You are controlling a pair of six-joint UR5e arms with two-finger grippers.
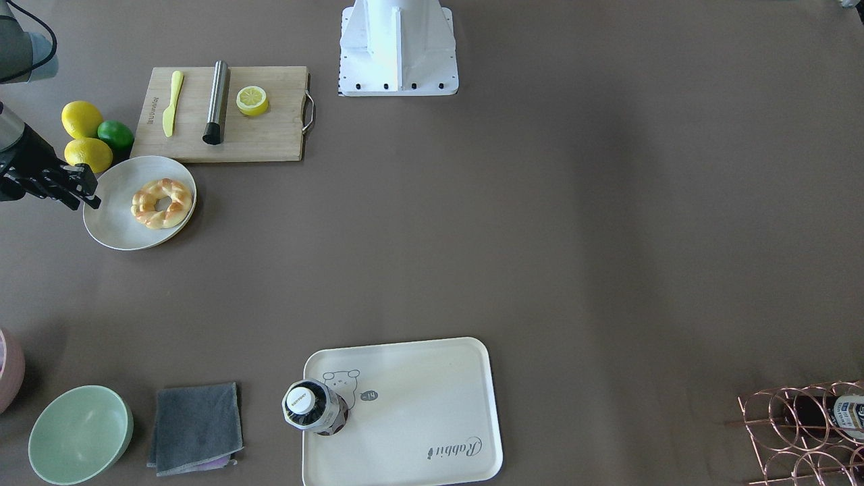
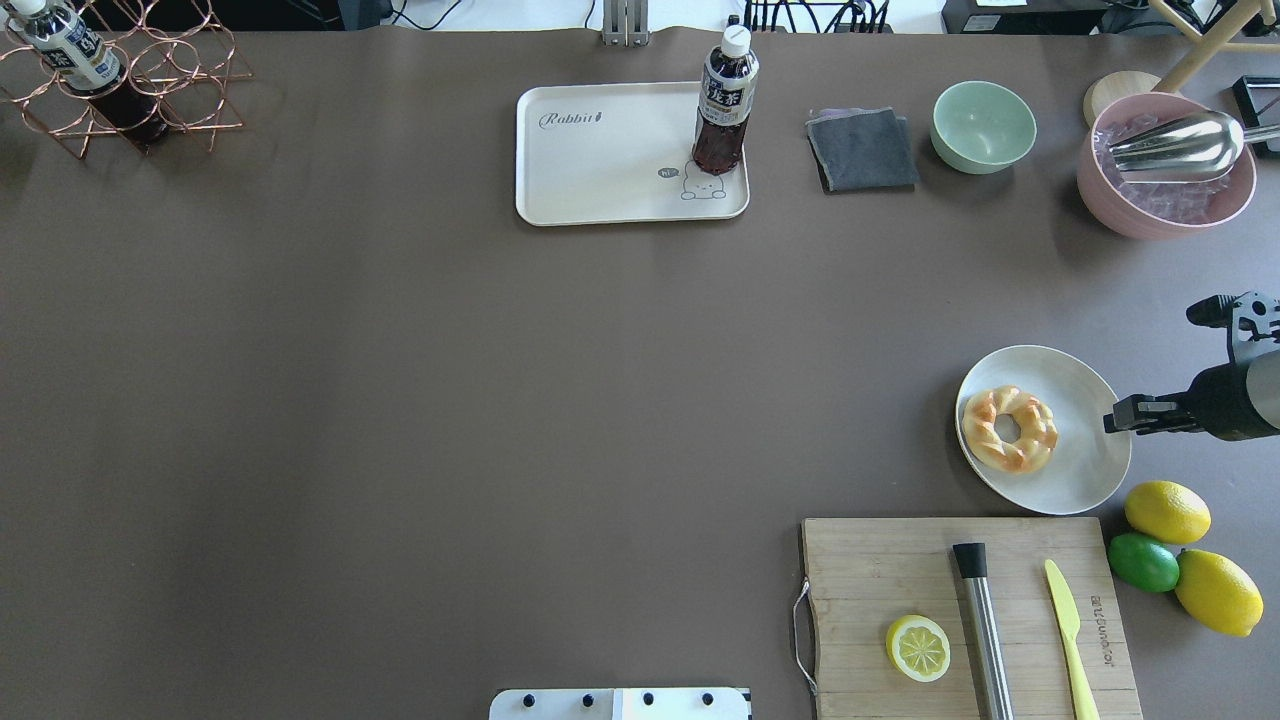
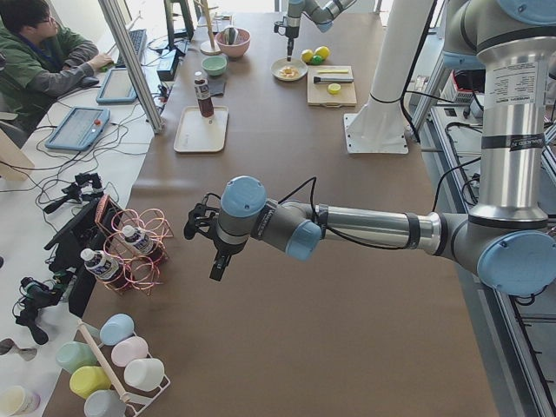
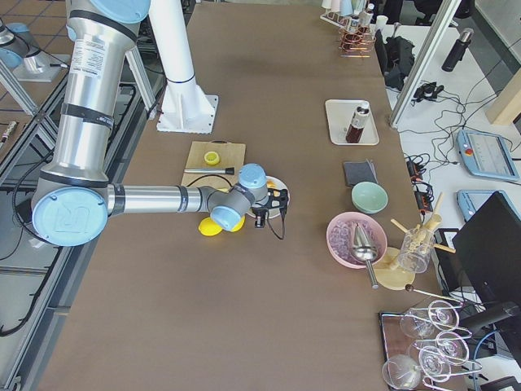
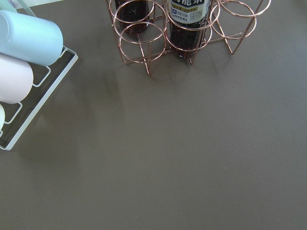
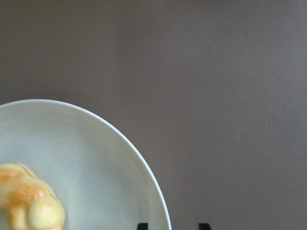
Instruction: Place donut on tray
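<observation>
The right arm [image 4: 155, 198] reaches over the right end of the worktop [image 2: 500, 400], forearm horizontal and low. The right hand [image 2: 1115, 416] points down at the plate's edge. Its fingertips [image 6: 142, 225] stand apart with the plate's rim between them. The left arm [image 3: 365, 228] extends horizontally above the left end. The left hand [image 3: 215, 269] hangs downward, and its jaw spacing cannot be judged.
</observation>
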